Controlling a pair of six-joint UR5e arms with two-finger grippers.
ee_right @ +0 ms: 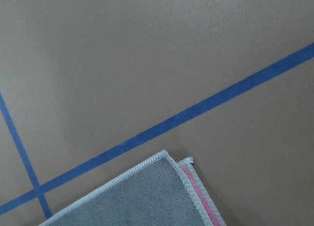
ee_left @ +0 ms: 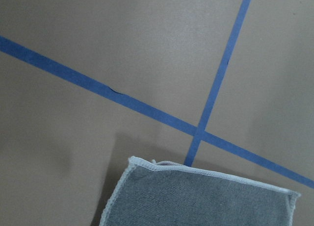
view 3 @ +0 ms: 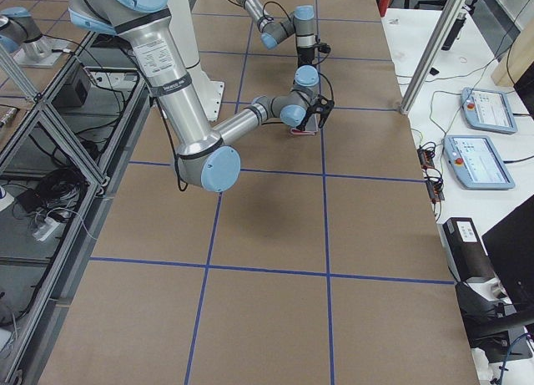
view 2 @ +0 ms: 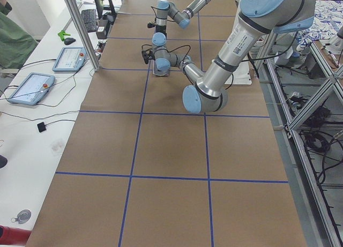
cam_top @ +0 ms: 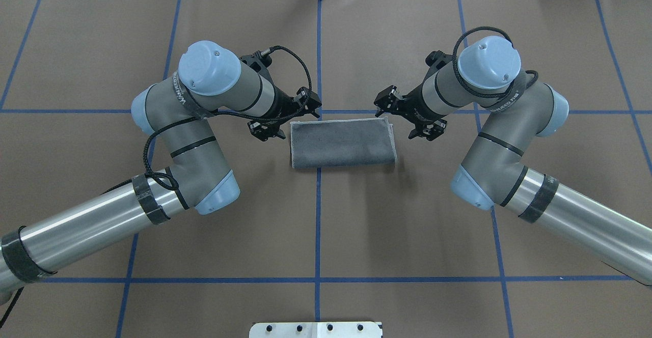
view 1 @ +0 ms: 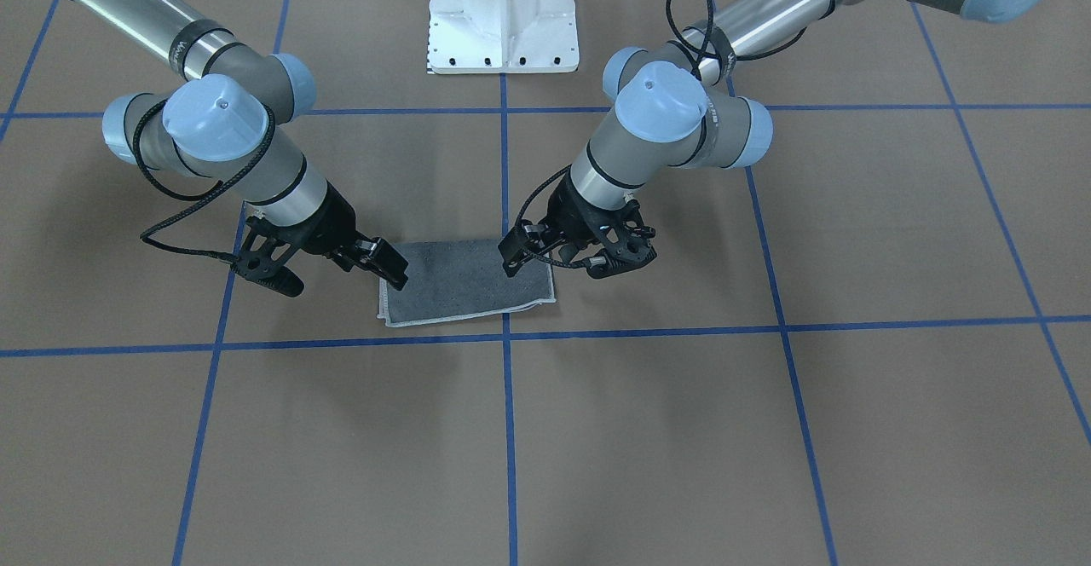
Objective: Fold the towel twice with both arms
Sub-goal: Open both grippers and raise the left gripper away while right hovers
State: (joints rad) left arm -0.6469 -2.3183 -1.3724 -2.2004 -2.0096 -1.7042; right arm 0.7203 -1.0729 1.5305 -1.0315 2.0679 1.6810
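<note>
First fold looks done: towel [cam_top: 342,143] lies flat, grey side up, across the centre tape line [cam_top: 318,216]; left gripper [cam_top: 291,120] and right gripper [cam_top: 396,119] both spread, empty, at its far corners; next, you'd pinch one short end and carry it across; only the right wrist view and the right view show the pink inner face [ee_right: 194,189].

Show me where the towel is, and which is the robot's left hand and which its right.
towel [cam_top: 342,142]: overhead view, middle of its grey upper face.
left hand [cam_top: 309,103]: overhead view, between its fingertips.
right hand [cam_top: 384,100]: overhead view, between its fingertips.
</note>
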